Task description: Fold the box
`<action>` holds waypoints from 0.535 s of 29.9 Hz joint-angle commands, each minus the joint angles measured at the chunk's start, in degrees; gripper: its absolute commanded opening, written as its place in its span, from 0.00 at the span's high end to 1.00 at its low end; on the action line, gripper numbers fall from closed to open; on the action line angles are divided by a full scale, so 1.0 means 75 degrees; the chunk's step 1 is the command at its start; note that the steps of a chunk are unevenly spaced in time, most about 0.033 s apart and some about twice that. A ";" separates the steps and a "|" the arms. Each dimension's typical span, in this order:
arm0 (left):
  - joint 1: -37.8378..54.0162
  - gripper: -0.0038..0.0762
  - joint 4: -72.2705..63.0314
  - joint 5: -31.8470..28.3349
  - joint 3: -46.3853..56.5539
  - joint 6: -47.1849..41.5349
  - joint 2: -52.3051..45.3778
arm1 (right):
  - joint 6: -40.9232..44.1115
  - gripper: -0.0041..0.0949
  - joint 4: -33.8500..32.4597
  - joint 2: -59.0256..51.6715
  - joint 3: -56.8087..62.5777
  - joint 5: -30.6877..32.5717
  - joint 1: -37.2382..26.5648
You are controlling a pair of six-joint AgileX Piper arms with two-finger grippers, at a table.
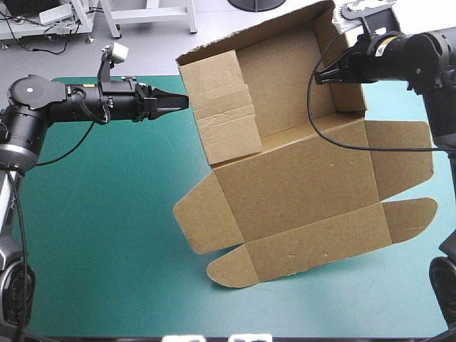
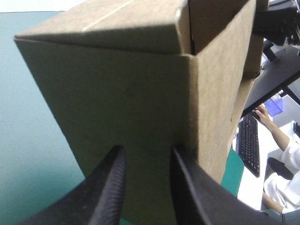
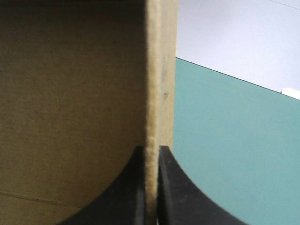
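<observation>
High view: the box was held tilted over the teal-green desk, its lower flaps hanging clear of it, with bare cover to its left.

Left wrist view: the left gripper, jaws slightly spread, met the box's side wall.

Right wrist view: the right gripper had its jaws pinching a wall's edge.

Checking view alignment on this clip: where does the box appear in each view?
High view: the box is raised and tilted, centre to right, its wall in the right gripper.
Left wrist view: its corner fills the picture ahead of the open left gripper.
Right wrist view: its wall's edge stands between the fingers.
Shared landmark: the teal-green cover.
</observation>
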 commanded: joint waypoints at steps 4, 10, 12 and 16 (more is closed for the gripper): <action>-0.0113 0.65 -0.0911 0.0439 -0.0264 -0.0048 -0.0344 | 0.0143 0.98 0.0263 -0.0053 -0.0240 -0.0571 -0.0003; -0.0113 0.65 -0.1085 0.0439 -0.0293 -0.0048 -0.0353 | 0.0143 0.98 0.0458 0.0152 -0.0240 -0.0599 -0.0003; -0.0113 0.65 -0.1089 0.0439 -0.0293 -0.0048 -0.0353 | 0.0143 0.98 0.0464 0.0204 -0.0240 -0.0599 -0.0003; -0.0113 0.65 -0.1121 0.0439 -0.0293 0.0027 -0.0353 | 0.0143 0.98 0.0464 0.0209 -0.0240 -0.0659 -0.0003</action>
